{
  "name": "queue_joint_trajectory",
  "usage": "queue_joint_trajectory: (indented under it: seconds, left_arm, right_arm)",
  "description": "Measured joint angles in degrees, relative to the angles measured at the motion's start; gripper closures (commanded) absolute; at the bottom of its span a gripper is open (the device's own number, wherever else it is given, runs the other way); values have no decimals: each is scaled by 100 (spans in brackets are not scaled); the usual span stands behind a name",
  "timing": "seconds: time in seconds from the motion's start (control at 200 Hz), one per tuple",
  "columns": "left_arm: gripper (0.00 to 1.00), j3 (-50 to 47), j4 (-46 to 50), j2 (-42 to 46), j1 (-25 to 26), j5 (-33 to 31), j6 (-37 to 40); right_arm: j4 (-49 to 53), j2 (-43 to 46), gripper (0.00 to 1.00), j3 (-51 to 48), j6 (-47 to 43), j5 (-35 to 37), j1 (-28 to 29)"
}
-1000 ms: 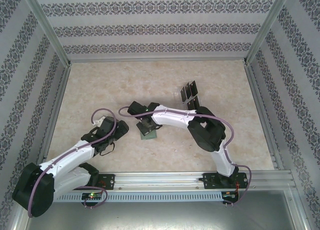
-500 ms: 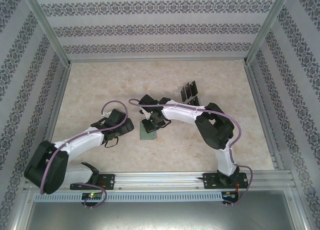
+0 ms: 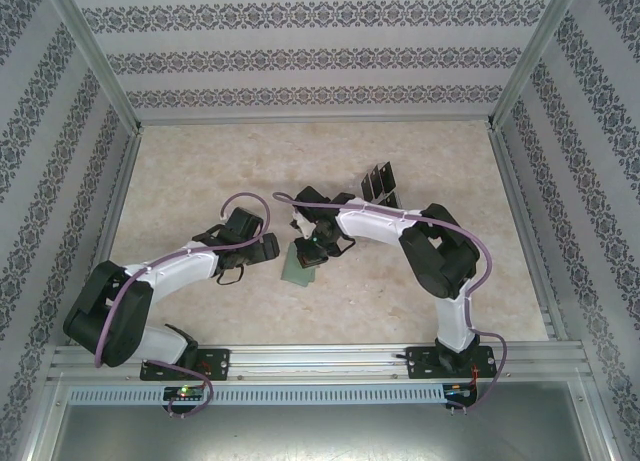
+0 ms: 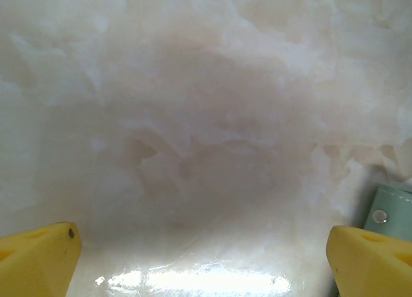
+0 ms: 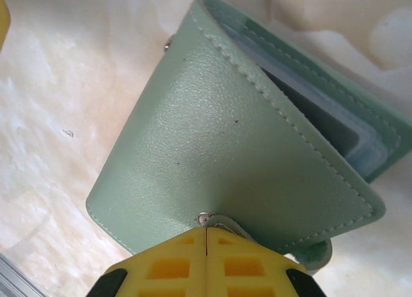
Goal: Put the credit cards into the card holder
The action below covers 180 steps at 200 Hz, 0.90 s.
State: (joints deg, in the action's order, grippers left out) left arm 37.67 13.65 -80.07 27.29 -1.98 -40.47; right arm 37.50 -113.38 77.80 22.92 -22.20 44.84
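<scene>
— Marble tabletop (image 3: 200,171), card holder (image 3: 300,263) dead centre, right gripper (image 5: 206,238) pinched shut on its cover. Any progress?
— Barely. Credit cards (image 3: 377,184) sit at its 1 o'clock, none loaded yet I'd say; left gripper (image 4: 206,245) at 9 o'clock, spread wide, empty.

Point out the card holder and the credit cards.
card holder (image 5: 225,136), right wrist view, middle of its green outer flap.
credit cards (image 3: 377,184), top external view, middle of the black group.

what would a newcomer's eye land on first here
The sage-green card holder lies partly open mid-table, with the right gripper shut at its snap edge. Beside it the left gripper hangs wide open over the marbled table. Farther back, black credit cards stand together.
</scene>
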Motion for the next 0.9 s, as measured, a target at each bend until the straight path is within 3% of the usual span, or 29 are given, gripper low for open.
queue_joint_trajectory:
  seconds: [0.425, 0.899]
  left_arm:
    - [5, -48, 7, 9, 313, 72, 42]
    - [8, -295, 385, 306, 555, -260, -52]
  right_arm:
    - [131, 721, 100, 2, 267, 9, -55]
    - [-66, 734, 100, -271, 455, -76, -87]
